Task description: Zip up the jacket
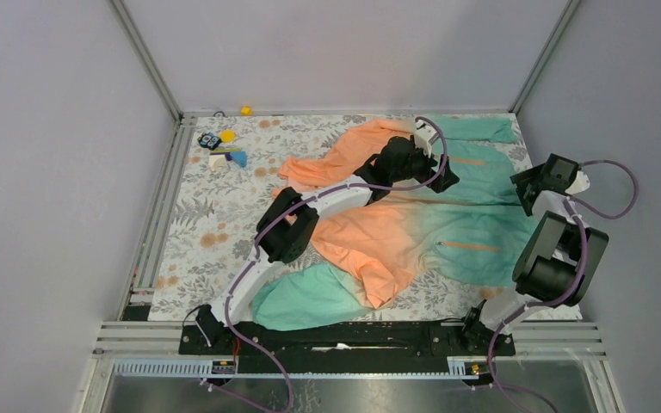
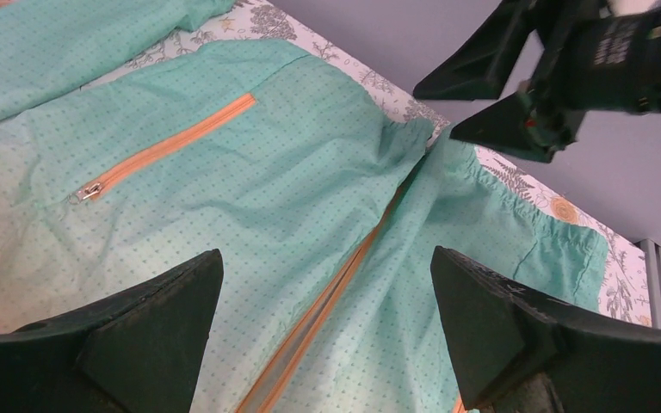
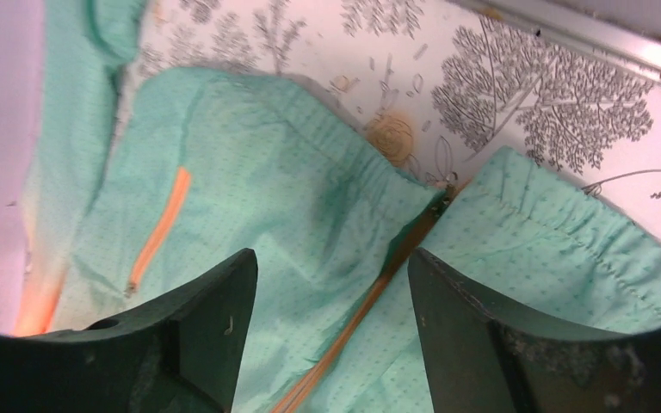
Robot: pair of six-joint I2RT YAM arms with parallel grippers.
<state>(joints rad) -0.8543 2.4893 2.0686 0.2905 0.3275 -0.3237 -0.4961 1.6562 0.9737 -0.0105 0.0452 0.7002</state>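
The jacket (image 1: 396, 228) lies spread on the table, orange at the left and mint-teal at the right, hem toward the right. Its orange front zipper (image 2: 327, 310) runs between the two teal panels; it also shows in the right wrist view (image 3: 370, 297), with the small slider (image 3: 450, 183) at the hem. My left gripper (image 1: 443, 176) is open and empty above the zipper (image 2: 323, 288). My right gripper (image 1: 523, 191) is open and empty over the hem end of the zipper (image 3: 331, 288). An orange pocket zipper (image 2: 163, 148) lies on the left panel.
The table has a floral cloth (image 1: 215, 215). Small toys (image 1: 222, 148) lie at the far left, a yellow ball (image 1: 245, 110) at the back edge. Grey walls and metal rails (image 1: 159, 215) enclose the table. My right gripper shows in the left wrist view (image 2: 559, 69).
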